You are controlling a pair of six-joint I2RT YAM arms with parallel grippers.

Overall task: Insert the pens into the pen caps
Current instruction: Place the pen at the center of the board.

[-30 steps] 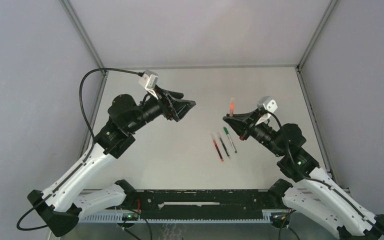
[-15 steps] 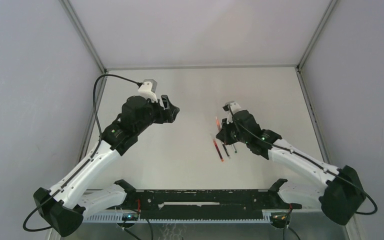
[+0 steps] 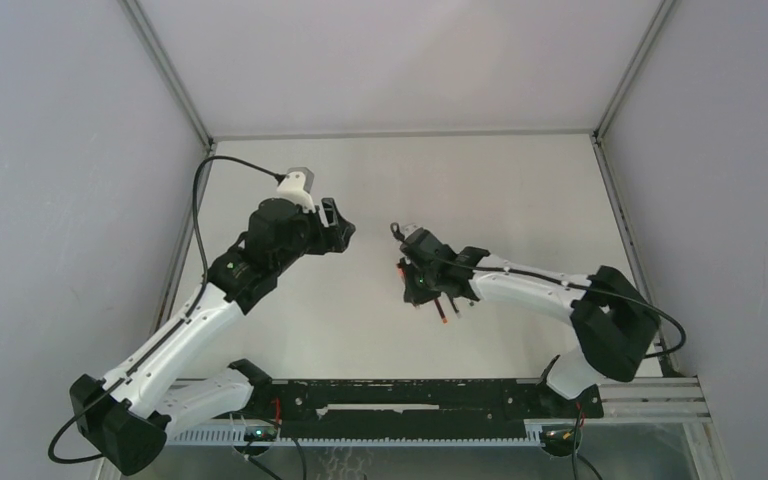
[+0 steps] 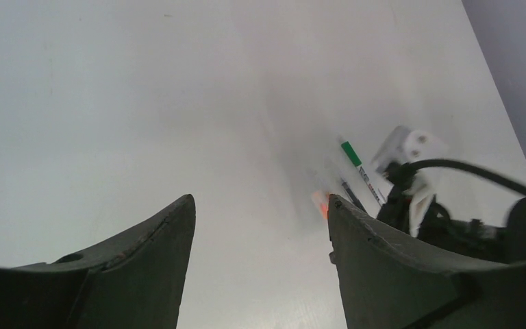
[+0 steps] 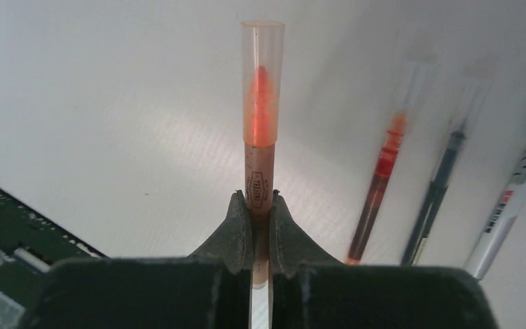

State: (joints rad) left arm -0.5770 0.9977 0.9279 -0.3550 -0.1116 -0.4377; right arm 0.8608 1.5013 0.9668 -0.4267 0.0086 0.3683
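at the middle of the surface (image 3: 520, 180), the right gripper (image 5: 255, 202) is clamped on the barrel of a red pen (image 5: 259, 171), whose tip sits inside a clear cap (image 5: 263, 41) (the red shows through it). just beside it, a second red pen (image 5: 378, 195), a black pen (image 5: 438, 195) and a green-marked pen (image 4: 351, 154) lie side by side on the surface, close but apart. the left gripper (image 4: 260, 205) hangs above the surface, jaws spread wide and holding nothing, well apart from the right one.
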